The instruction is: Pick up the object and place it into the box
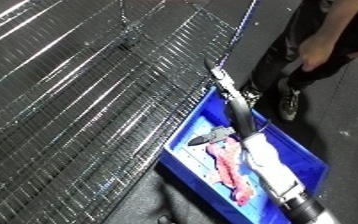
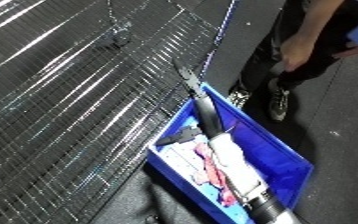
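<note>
Nearest the camera is the robot's right forearm (image 1: 273, 165), white and silver, entering from about 5 o'clock and reaching up toward 11 o'clock over the blue bin (image 1: 304, 150). Its black hand (image 1: 213, 136) hangs low inside the bin at the end nearest the wire surface. The fingers (image 1: 218, 133) look spread wide apart, but whether they grip anything cannot be told from either view; nothing is clearly seen between them.

Just beside the forearm, on its 7 o'clock side, lies the object (image 1: 227, 167): a pink, crumpled, strip-like thing stretched along the bin floor, running from near the hand toward the bin's 5 o'clock end. It rests inside the bin, close to the hand, though contact between the two cannot be made out.

A thin piece with a pale middle and a dark pointed tip (image 1: 222, 80) rises from the hand's area toward 12 o'clock, crossing the bin's upper rim; it is one of the hand's fingers.

The bin sits tilted in the picture, its long sides running from 11 o'clock to 5 o'clock, on a dark floor (image 1: 353, 115). Filling the left side from 7 o'clock round to 12 o'clock is a wire-grid shelf (image 1: 78, 85), shiny and dark, whose edge lies just beside the bin's left wall.

No left hand shows in either view.
</note>
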Motion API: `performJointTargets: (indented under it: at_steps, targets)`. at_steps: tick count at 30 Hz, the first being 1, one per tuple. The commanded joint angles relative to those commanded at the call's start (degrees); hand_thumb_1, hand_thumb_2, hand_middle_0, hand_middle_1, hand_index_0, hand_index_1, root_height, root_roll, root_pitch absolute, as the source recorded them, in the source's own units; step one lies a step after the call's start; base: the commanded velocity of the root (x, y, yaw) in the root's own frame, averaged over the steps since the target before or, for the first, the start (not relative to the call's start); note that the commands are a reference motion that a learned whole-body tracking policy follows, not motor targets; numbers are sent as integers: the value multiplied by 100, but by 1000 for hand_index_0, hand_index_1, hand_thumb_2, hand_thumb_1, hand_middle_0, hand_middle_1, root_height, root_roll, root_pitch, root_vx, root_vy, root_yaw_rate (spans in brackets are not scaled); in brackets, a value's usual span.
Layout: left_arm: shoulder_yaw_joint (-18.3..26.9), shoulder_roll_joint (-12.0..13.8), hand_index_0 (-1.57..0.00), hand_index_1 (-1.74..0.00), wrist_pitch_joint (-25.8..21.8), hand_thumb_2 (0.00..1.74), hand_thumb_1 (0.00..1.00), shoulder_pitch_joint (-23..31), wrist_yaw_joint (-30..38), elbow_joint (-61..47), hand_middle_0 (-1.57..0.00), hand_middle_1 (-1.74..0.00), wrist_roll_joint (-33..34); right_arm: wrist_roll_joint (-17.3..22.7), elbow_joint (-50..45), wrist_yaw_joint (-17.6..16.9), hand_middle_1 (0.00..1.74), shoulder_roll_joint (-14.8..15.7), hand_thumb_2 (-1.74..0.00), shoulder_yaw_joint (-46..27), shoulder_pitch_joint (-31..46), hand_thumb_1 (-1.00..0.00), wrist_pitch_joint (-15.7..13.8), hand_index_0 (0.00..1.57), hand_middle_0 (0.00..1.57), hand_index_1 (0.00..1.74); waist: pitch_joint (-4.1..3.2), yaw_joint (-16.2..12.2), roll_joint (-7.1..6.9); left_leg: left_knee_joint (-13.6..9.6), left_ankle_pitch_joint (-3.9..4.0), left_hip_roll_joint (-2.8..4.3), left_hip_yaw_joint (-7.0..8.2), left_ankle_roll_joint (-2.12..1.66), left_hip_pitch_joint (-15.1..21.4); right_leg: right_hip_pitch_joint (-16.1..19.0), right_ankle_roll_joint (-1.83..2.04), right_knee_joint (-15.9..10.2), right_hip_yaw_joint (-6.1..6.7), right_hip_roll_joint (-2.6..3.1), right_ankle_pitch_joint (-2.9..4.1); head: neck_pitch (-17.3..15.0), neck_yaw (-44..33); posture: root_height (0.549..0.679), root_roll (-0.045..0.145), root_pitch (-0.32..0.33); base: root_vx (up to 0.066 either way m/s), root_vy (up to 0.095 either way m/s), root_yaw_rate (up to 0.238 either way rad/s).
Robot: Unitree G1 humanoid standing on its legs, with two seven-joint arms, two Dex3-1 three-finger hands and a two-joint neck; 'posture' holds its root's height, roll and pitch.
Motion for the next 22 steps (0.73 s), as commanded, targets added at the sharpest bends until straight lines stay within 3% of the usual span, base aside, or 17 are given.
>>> performJointTargets:
  at_steps: [13, 22]
  targets:
    - [-143, -39, -1570, -1740, 47, 1740, 1000, -226, 87, 153, -1570, -1740, 114, -293, 117, 262, 0, -217, 0, 1071, -765, 0, 168, 0, 0, 0, 32, 545, -288, 46, 101, -21, -299, 1, -205, 24, -6, 115, -236, -17, -63, 14, -2341, 641, 63, -142, -7, -21, 163]
    - [-223, -28, -1570, -1740, 15, 1740, 1000, -546, 247, 331, -1570, -1740, 210, -340, 386, 279, 0, -170, 0, 1710, -1307, 0, 204, 0, 0, 0, 12, 870, -381, 53, 107, -41, -452, 13, -244, 91, 1, 171, -395, -65, -90, -29, -3456, 641, 55, -147, 10, 1, 115]
